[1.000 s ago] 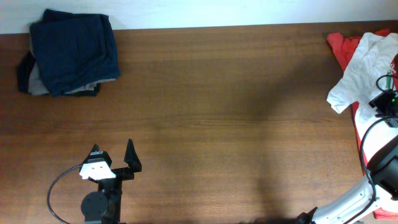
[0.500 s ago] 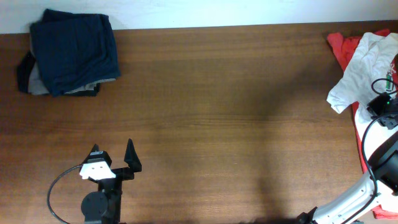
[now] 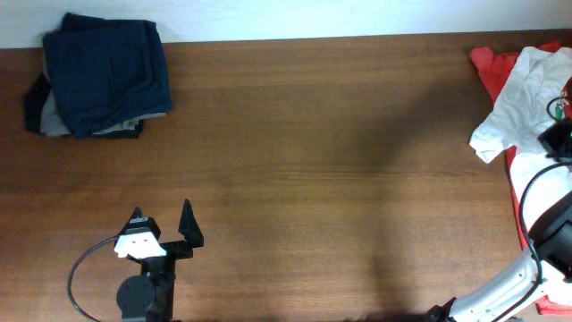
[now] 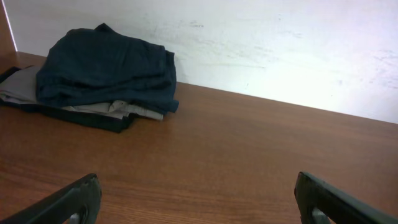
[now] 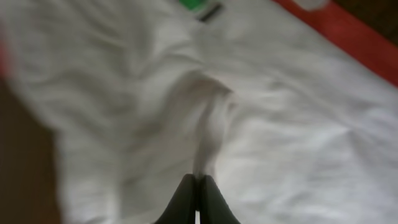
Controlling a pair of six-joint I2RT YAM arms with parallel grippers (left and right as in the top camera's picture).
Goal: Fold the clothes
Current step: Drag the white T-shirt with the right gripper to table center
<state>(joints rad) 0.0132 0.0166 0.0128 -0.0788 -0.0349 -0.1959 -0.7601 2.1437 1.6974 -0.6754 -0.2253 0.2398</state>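
Jaws: right gripper (image 5: 198, 198) pinched together on raised ridge of white T-shirt (image 5: 124, 93); left gripper (image 3: 162, 215) apart, holding nothing, by near edge, left side. Count: one white T-shirt, far right corner, draped over one red T-shirt (image 3: 485, 64); one navy stack (image 3: 103, 72), far left corner. Since half-second back, right gripper shifted toward far edge; left gripper unmoved. Green print (image 5: 194, 5) blurred, unreadable.

The left arm (image 3: 146, 291) is black with a white block (image 3: 138, 242) at its wrist, a thin black cable (image 3: 75, 279) and the left gripper (image 3: 161, 213) with two dark pointed fingers, while the right arm (image 3: 502, 288) has a white link, a looping black lead (image 3: 523, 199) and the right gripper (image 5: 198, 182) with dark tapered fingers.
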